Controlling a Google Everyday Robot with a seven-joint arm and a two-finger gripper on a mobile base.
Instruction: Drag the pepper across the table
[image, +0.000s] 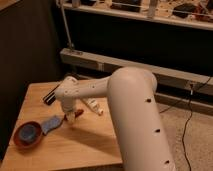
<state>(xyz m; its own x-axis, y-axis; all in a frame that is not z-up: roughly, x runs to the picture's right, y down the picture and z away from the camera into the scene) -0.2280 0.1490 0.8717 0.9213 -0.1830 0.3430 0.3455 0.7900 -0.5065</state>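
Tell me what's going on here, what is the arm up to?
The robot's one arm reaches across the light wooden table, with its hand down at the surface, right beside the small dark red pepper. Whether the hand actually touches the pepper cannot be told. A white bottle lies just right of the pepper. A blue cloth piece and a red bowl sit to the left.
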